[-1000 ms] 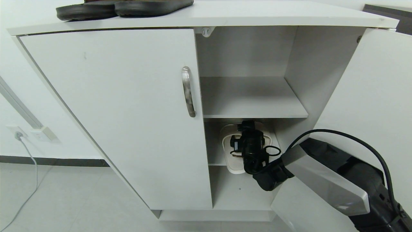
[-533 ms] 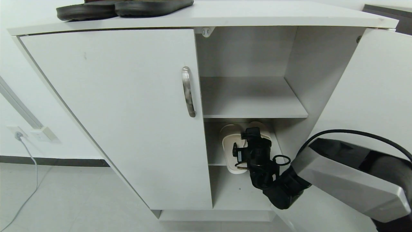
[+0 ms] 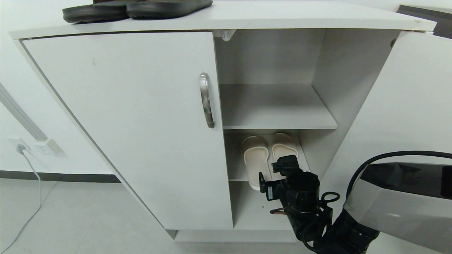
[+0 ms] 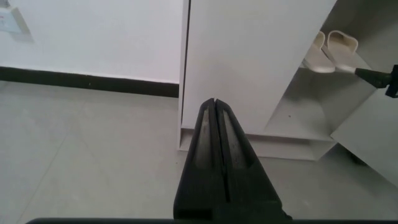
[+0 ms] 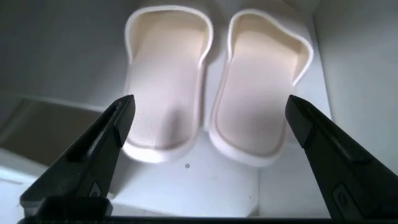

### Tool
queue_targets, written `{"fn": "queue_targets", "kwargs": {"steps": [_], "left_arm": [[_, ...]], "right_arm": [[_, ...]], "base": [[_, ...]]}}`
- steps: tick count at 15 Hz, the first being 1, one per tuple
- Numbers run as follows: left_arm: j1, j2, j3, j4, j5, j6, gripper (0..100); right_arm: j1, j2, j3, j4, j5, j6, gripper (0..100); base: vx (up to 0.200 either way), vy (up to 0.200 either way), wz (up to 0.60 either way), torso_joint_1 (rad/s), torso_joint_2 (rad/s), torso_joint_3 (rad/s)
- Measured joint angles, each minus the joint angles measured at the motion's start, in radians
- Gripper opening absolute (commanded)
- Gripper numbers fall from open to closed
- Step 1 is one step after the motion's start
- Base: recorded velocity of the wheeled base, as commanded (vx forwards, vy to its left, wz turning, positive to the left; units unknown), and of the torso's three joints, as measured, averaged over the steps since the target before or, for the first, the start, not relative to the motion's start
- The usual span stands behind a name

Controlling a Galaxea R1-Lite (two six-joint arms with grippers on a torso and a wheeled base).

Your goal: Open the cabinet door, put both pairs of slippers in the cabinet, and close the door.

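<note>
A pair of white slippers point(image 3: 268, 155) lies side by side on the cabinet's middle shelf point(image 3: 236, 173), toes inward; the same slippers point(image 5: 211, 112) lie just beyond my right gripper's fingers. My right gripper point(image 3: 284, 164) point(image 5: 208, 115) is open and empty, just outside the shelf's front edge. A dark pair of slippers point(image 3: 134, 8) rests on the cabinet top point(image 3: 282, 16). The right door point(image 3: 399, 106) stands open. My left gripper point(image 4: 214, 102) is shut on nothing, well above the floor in front of the cabinet.
The left door point(image 3: 134, 123) is closed, with a metal handle point(image 3: 206, 100). The upper shelf point(image 3: 275, 106) and bottom compartment point(image 3: 257, 211) hold nothing. A wall socket with a cable point(image 3: 19, 148) sits at the left, above grey floor point(image 3: 70, 218).
My right arm has drawn back out of the cabinet, down and to the right. The white slippers, covered by the gripper before, stay on the shelf in full sight.
</note>
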Motion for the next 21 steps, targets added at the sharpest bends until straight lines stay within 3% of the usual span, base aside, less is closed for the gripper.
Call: {"fn": "queue_targets", "kwargs": {"steps": [2, 11, 21], "left_arm": [[0.000, 0.000, 0.000, 0.000, 0.000, 0.000, 0], [0.000, 0.000, 0.000, 0.000, 0.000, 0.000, 0], [0.000, 0.000, 0.000, 0.000, 0.001, 0.000, 0]], "right_arm": [[0.008, -0.006, 0.008, -0.004, 0.000, 0.000, 100], [0.032, -0.007, 0.027, -0.029, -0.001, -0.006, 100], [0.021, 0.017, 0.033, -0.052, 0.003, -0.009, 100]], "base": [[0.000, 0.000, 0.00, 0.000, 0.00, 0.000], [-0.200, 0.000, 0.00, 0.002, 0.00, 0.001], [0.000, 0.000, 0.00, 0.000, 0.00, 0.000]]}}
